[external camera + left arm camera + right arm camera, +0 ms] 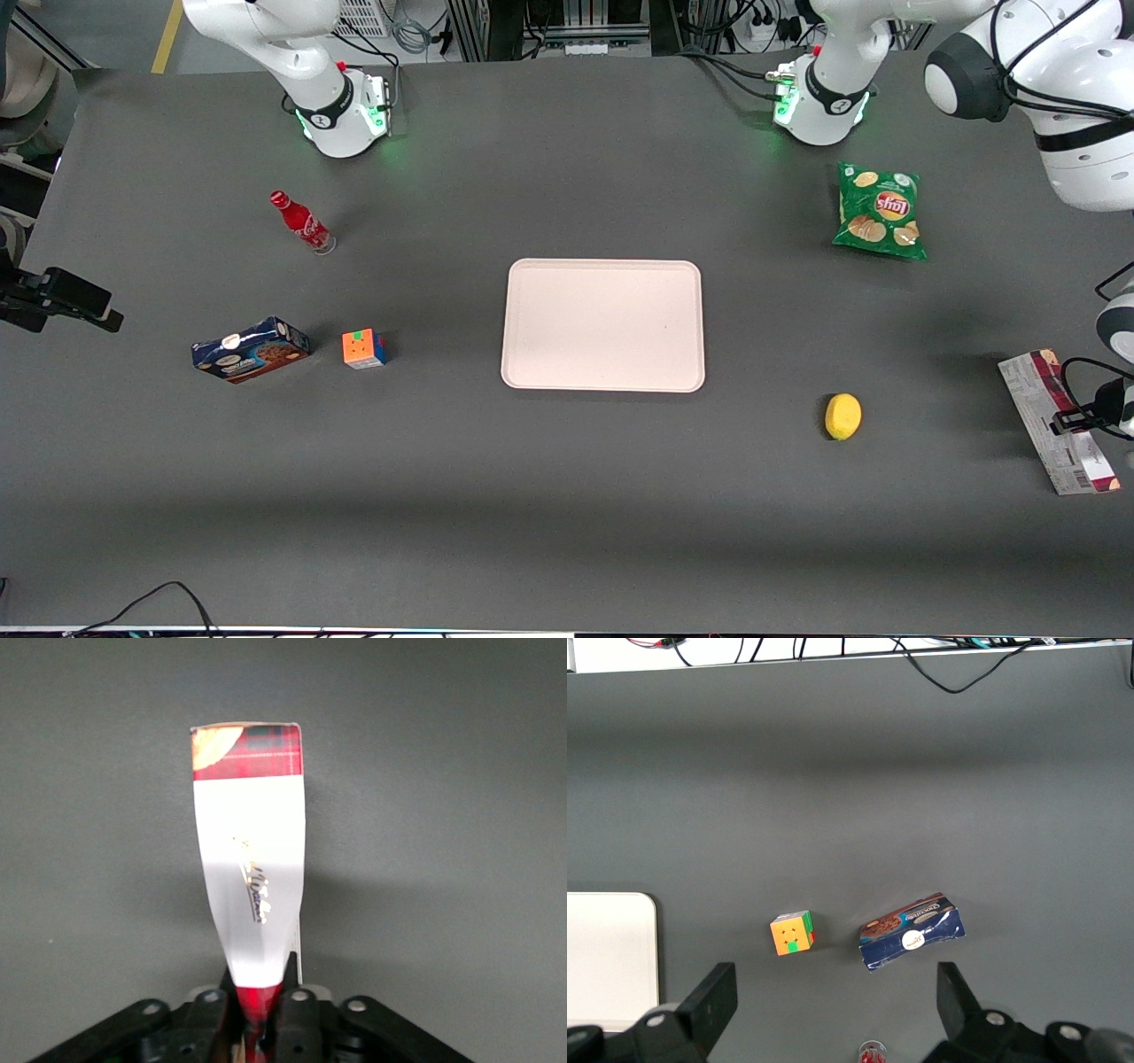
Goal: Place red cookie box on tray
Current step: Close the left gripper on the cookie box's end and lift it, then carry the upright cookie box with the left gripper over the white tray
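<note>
Thin cardboard, so the red cookie box should be light but easy to crush (probably slick too). It lies at the right edge of the front frame, well apart from the tray. The gripper pinches it about mid-length; that looks steady.

A green chip bag and a lemon lie toward the working arm's end of the bench. Toward the parked arm's end sit a red soda bottle, a blue cookie box and a colour cube just beside it.
</note>
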Robot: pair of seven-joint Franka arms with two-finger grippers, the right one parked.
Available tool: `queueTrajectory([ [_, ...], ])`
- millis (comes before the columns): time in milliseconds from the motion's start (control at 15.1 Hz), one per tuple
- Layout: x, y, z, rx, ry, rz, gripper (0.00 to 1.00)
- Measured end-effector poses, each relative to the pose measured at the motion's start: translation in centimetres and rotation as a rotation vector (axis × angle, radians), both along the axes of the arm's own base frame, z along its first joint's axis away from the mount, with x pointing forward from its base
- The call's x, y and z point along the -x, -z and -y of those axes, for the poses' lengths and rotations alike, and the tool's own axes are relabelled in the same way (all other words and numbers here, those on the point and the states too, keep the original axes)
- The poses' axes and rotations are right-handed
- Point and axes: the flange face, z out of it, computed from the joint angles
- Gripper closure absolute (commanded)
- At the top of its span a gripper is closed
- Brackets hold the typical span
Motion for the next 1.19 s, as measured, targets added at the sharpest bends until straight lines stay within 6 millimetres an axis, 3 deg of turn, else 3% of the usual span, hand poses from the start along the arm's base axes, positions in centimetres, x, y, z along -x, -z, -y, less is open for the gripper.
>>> queueTrajectory([
  [265, -0.1, -0.8, 0.8, 0.037, 0.082, -0.064, 1.00],
  [464, -0.7, -5.0, 3.3, 0.057, 0.189, -0.123, 1.00],
  [530, -1.0, -7.2, 5.0, 0.078, 0.223, -0.134, 1.00],
  [795, -1.4, -16.6, 14.8, 0.161, 0.381, -0.132, 1.00],
  [1192, 0.1, -24.0, 28.2, 0.148, 0.381, -0.186, 1.00],
])
